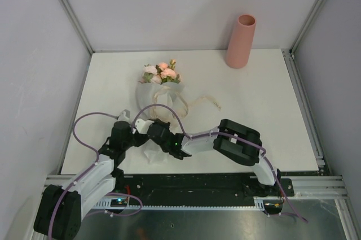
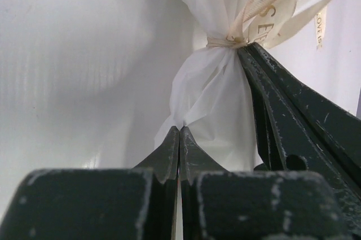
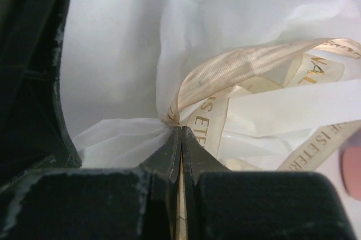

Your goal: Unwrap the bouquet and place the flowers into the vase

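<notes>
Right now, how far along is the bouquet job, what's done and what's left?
Nothing looks finished: the bouquet lies on the table, wrapped and tied with its ribbon. In hand: the left gripper is shut on the paper tail, the right gripper shut on the ribbon at the knot. Left: untie, peel off the paper, move the flowers into the vase standing upright at the far right.

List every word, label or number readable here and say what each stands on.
"IS ETE", gold, cut off, on the cream ribbon in the right wrist view.
"IS ETE" again on a lower loop.
"VAL", cut off, on an upper loop.
"S E", cut off, on a loop in the left wrist view.
"LOVE IS", tiny and uncertain, on a tail there.
Top view: nothing readable.
</notes>
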